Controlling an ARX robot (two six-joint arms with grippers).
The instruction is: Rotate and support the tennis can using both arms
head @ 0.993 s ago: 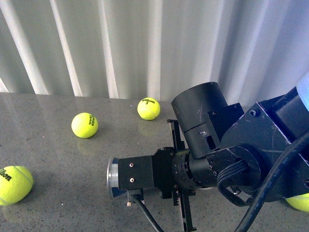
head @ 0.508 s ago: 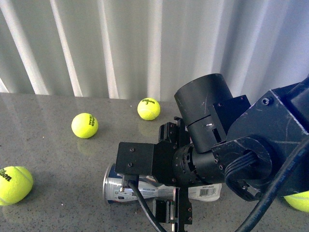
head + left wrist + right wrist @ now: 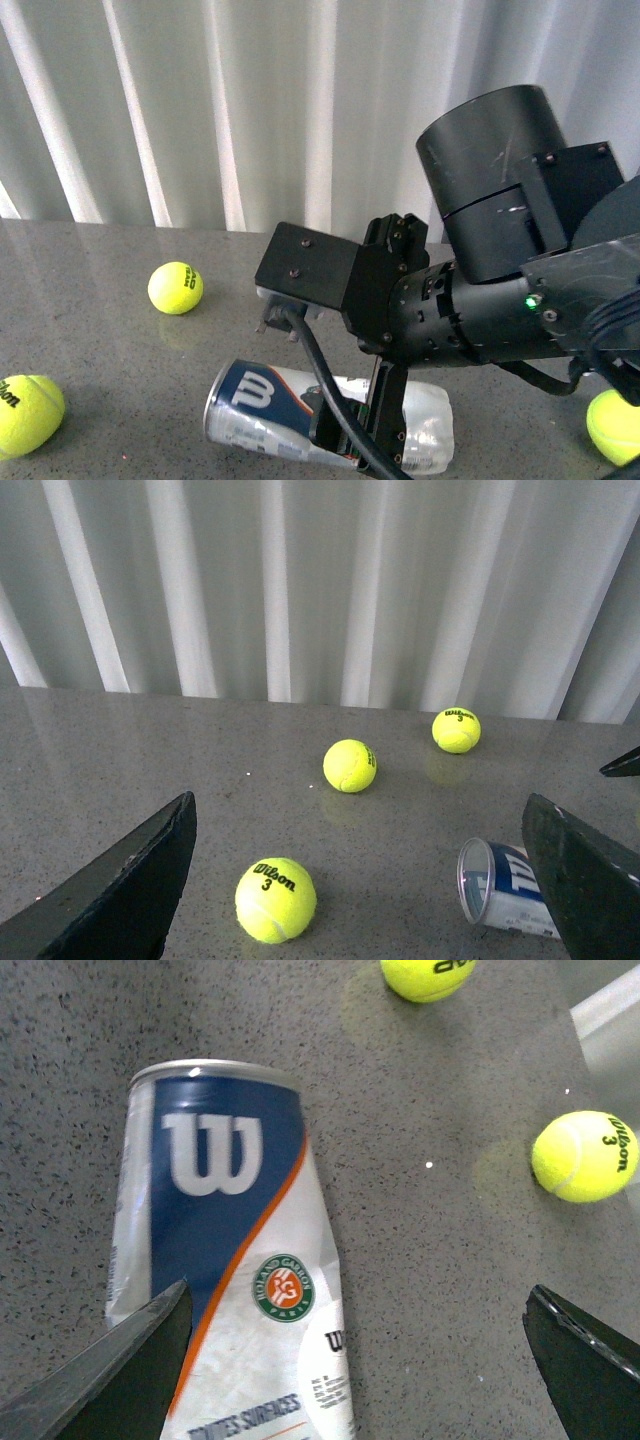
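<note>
The tennis can (image 3: 255,405) lies on its side on the grey table, lid end toward the left, blue W label up. My right arm (image 3: 500,290) hangs over it, and the right gripper (image 3: 365,435) is open just above the can's middle. In the right wrist view the can (image 3: 225,1260) lies partly under one finger (image 3: 110,1380), while the other finger (image 3: 590,1370) stands over bare table. My left gripper (image 3: 360,900) is open, well off the can (image 3: 500,885), whose lid end shows beside one finger (image 3: 585,880). The left arm is out of the front view.
Yellow tennis balls lie loose on the table: one behind the can (image 3: 175,287), one at the left edge (image 3: 30,410), one at the far right (image 3: 615,425). A ball (image 3: 275,900) lies ahead of the left fingers. White curtains (image 3: 200,100) close the back.
My right arm has risen and swung its wrist up, uncovering the can. The can's blue label now faces up and its lid end has shifted a little.
</note>
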